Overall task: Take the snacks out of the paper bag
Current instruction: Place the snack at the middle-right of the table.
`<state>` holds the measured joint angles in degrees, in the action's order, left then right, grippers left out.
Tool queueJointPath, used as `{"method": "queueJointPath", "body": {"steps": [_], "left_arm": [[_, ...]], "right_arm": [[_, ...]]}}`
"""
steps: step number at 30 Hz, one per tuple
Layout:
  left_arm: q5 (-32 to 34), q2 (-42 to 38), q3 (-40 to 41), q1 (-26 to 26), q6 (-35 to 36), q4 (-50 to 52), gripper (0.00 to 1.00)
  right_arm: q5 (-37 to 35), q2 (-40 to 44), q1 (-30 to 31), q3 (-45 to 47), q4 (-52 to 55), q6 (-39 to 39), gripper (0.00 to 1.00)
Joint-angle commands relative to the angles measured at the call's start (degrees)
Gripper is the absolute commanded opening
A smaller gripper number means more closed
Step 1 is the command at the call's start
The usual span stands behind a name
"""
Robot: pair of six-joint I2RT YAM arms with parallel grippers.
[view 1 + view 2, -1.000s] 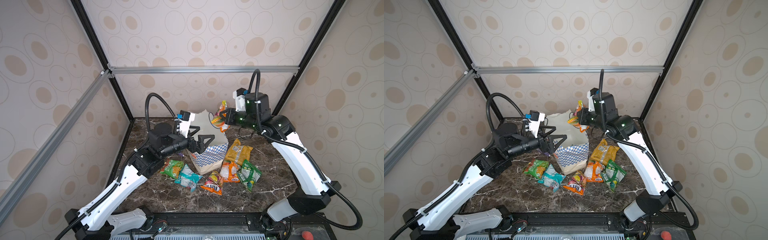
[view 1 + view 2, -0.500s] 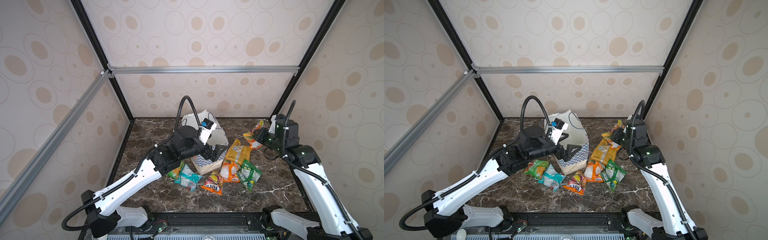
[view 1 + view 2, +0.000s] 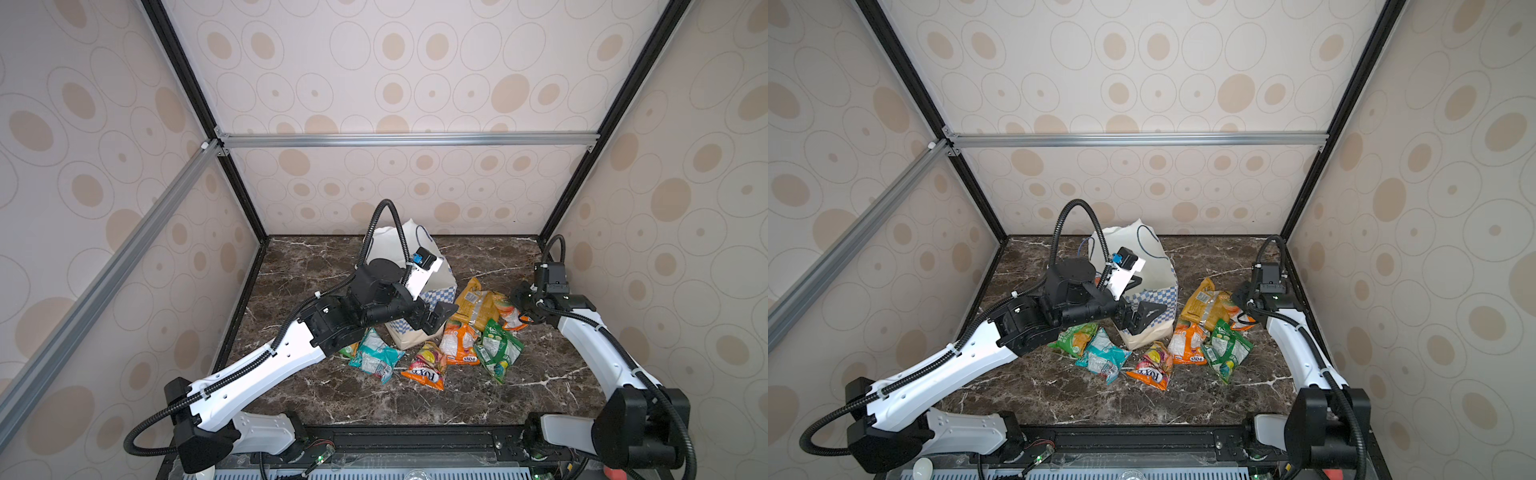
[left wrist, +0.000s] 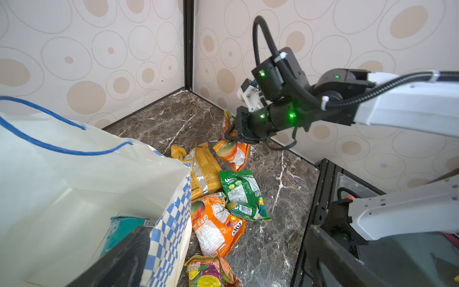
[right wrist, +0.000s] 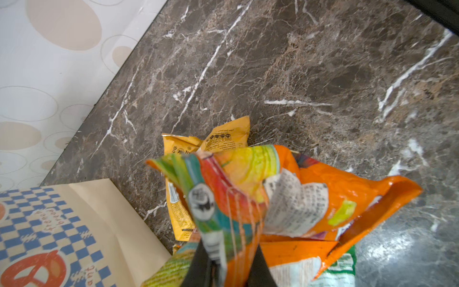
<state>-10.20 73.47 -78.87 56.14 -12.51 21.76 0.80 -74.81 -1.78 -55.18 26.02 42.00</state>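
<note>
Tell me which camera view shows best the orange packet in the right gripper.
The right wrist view: the orange packet fills much of the frame, pinched in the right gripper. The left wrist view shows most of the packet, but small, under the gripper. In both top views it is tiny and the gripper hides part of it.

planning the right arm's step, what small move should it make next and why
Probably open the right gripper: it is shut on an orange packet that hangs low over the table, outside the paper bag and beside the yellow packet. Releasing there should set it down clear of the bag.
</note>
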Motion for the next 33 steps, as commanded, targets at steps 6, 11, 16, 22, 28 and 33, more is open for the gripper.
{"method": "queueJointPath", "body": {"steps": [6, 11, 16, 22, 28, 33], "left_arm": [[2.0, 2.0, 0.5, 5.2, 3.8, 2.8, 0.98], [5.3, 3.1, -0.8, 5.7, 4.9, 3.8, 0.98], [6.9, 3.0, -1.5, 6.4, 5.4, 3.4, 0.98], [9.6, 1.4, -1.2, 6.9, 5.7, 1.2, 0.98], [13.6, -1.0, -0.7, 7.1, 6.8, -1.5, 0.98], [28.2, -1.2, -3.1, 7.0, 5.9, -0.6, 0.98]], "right_arm": [[2.8, -7.4, -3.1, 0.8, -5.1, -0.1, 0.09], [3.8, -9.8, -3.4, 1.7, -5.7, -0.1, 0.18], [3.8, -9.0, -3.4, 1.7, -4.6, -0.4, 0.40], [3.2, -2.7, -3.4, 0.4, -2.0, -0.9, 0.70], [13.4, 4.1, -3.2, -4.3, -0.2, -2.0, 0.75], [27.1, 5.7, 0.4, -11.1, -1.0, -5.5, 0.77]]}}
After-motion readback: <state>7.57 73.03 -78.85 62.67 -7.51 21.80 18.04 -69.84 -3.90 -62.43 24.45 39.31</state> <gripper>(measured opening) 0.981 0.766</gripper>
